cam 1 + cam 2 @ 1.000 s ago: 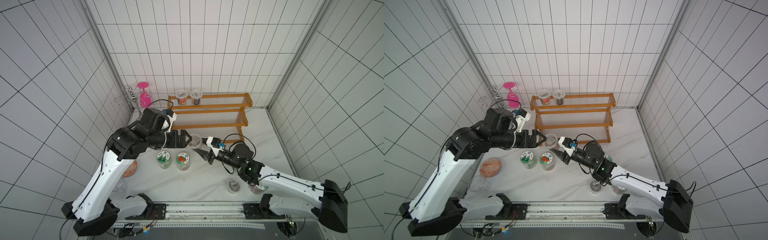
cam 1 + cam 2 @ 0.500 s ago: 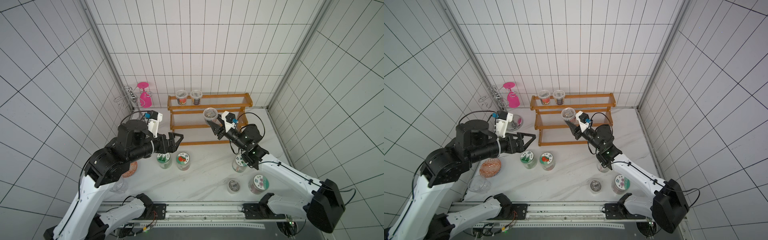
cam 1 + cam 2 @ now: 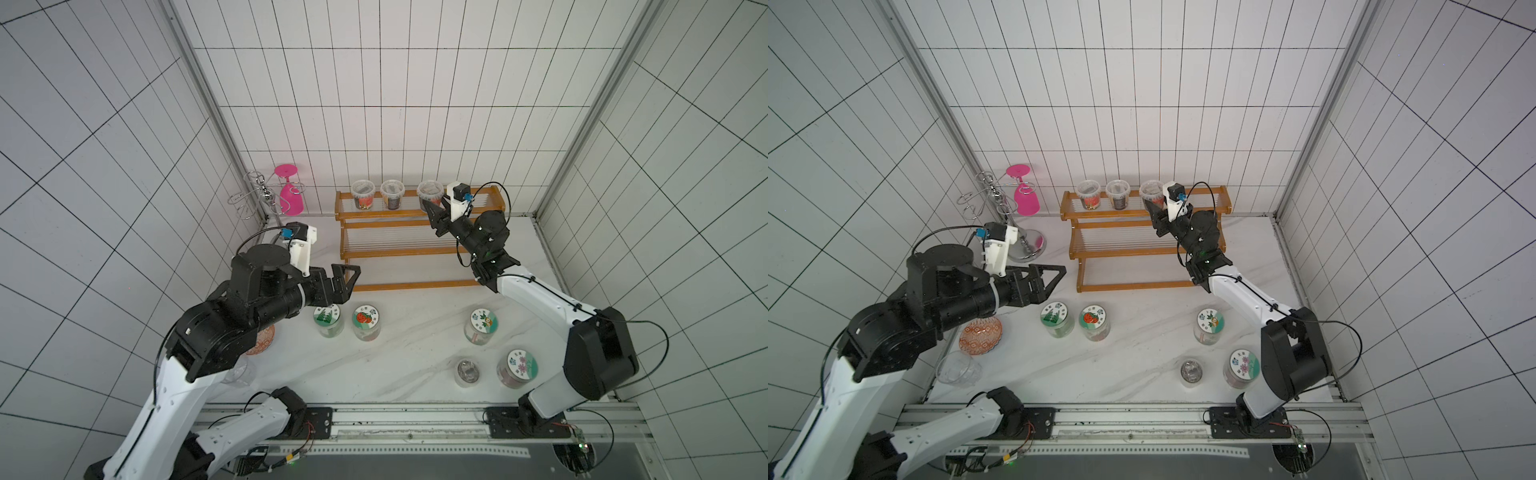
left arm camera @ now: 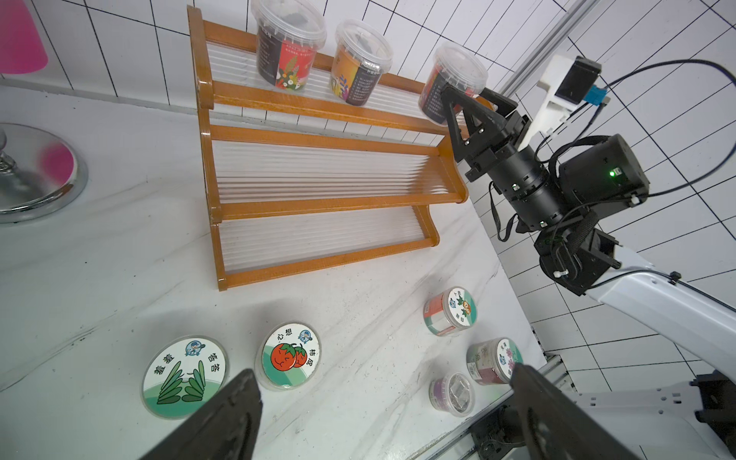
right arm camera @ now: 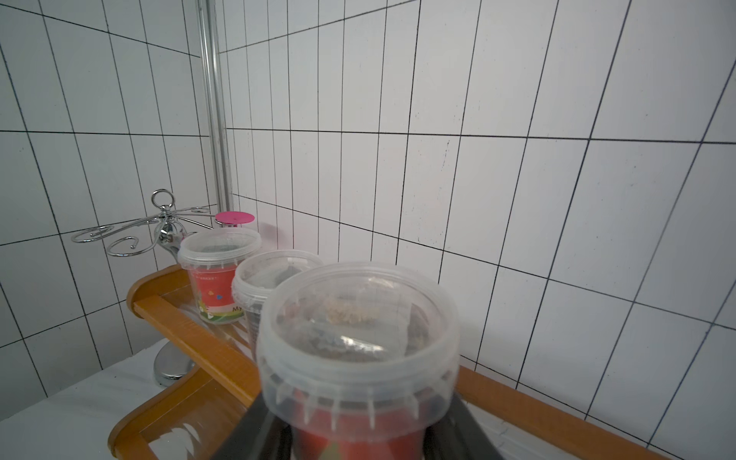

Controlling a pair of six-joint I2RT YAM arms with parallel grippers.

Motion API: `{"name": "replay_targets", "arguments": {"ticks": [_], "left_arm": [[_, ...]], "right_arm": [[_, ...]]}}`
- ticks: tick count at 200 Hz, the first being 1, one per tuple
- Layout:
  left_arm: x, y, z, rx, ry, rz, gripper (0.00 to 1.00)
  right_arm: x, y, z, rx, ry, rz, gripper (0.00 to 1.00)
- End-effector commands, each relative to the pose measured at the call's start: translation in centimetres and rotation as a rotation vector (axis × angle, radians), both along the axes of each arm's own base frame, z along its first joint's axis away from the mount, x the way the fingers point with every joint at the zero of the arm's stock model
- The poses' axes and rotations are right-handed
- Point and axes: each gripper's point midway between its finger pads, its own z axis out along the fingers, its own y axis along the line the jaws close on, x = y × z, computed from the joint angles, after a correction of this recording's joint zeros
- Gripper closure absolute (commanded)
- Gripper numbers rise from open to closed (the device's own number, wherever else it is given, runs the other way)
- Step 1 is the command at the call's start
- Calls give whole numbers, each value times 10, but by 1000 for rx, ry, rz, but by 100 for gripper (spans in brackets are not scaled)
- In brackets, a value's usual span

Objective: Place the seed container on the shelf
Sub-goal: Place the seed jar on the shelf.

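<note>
Three tubs now stand in a row on the top tier of the shelf [image 3: 399, 214], and the third is your seed container [image 3: 430, 192], which the right gripper [image 3: 433, 210] has carried there. A second ago it was high over the table, close to the left gripper [image 3: 347, 274]. Half a second ago it was in front of the shelf. It now sits just beside the two tubs [image 4: 290, 44] already on that tier. I judge the carry all but done, with only the set-down and release left. The right gripper's jaws are closed on the lower body of the seed container [image 4: 454, 79], which leans a little, and you cannot tell from these views whether its base rests on the ribbed board. The right arm reaches forward and up from its base, its wrist angled toward the right half of the top tier. The left arm has drawn back with its elbow bent. Its gripper is spread wide and empty, and it points toward the left end of the lowest tier from above the green-lidded jar [image 3: 328, 326].
</note>
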Motion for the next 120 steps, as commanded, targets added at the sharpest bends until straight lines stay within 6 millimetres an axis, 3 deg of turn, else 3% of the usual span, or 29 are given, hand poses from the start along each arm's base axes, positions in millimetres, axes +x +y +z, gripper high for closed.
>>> {"name": "replay_targets", "arguments": {"ticks": [1,58,120], "left_arm": [[2,2,6,-3,-48,1,1],[1,8,11,-2,-77,19,2],[-2,15,9,0,-86,44,1]], "right_arm": [[12,-5,32,46,-35,-21,52],[33,2,16,18,6,-42,52],[43,10,-1,4,53,-29,51]]}}
